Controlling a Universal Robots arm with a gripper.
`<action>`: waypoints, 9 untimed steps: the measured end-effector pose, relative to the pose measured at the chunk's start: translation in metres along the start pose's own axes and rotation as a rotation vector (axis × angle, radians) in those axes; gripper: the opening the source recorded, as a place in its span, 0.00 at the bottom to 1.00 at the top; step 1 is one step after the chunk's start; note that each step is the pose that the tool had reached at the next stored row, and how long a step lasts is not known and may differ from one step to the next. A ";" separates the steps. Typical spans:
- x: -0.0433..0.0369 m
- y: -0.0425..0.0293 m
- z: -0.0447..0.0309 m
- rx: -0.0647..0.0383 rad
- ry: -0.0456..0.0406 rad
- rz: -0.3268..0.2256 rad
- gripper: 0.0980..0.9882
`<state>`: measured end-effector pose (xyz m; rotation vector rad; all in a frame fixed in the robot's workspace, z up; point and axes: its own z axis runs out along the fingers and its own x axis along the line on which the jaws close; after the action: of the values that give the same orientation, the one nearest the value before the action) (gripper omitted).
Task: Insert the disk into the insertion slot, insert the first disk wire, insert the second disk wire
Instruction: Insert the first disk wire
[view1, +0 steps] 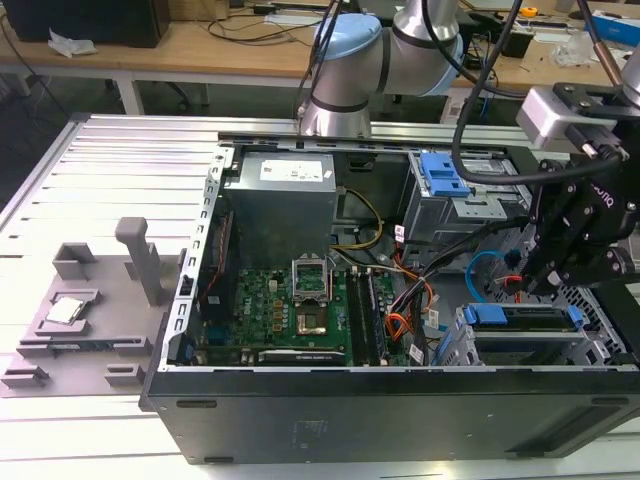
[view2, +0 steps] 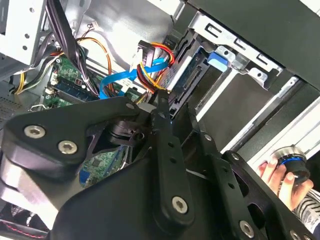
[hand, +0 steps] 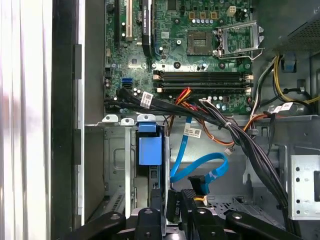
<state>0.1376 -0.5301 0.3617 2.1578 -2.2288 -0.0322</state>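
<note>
While hand hovers near seated disk, second disk wire loops just beside; grip state unclear.

A robotics lab: slotted aluminium table, cluttered wooden workbenches behind.

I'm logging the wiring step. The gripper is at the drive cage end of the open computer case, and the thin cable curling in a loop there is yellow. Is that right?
Not quite. The thin looping cable is light blue, not yellow, as the first wrist view shows. The rest holds: in the exterior view the gripper is at the drive cage end of the open computer case.
</note>
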 end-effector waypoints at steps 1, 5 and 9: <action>0.0000 -0.0001 0.0010 0.000 0.0000 0.002 0.23; 0.0000 -0.0003 0.0031 0.000 0.0040 0.003 0.23; 0.0000 -0.0003 0.0032 0.000 0.0093 0.003 0.07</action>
<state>0.1377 -0.5301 0.3585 2.1501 -2.2273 -0.0217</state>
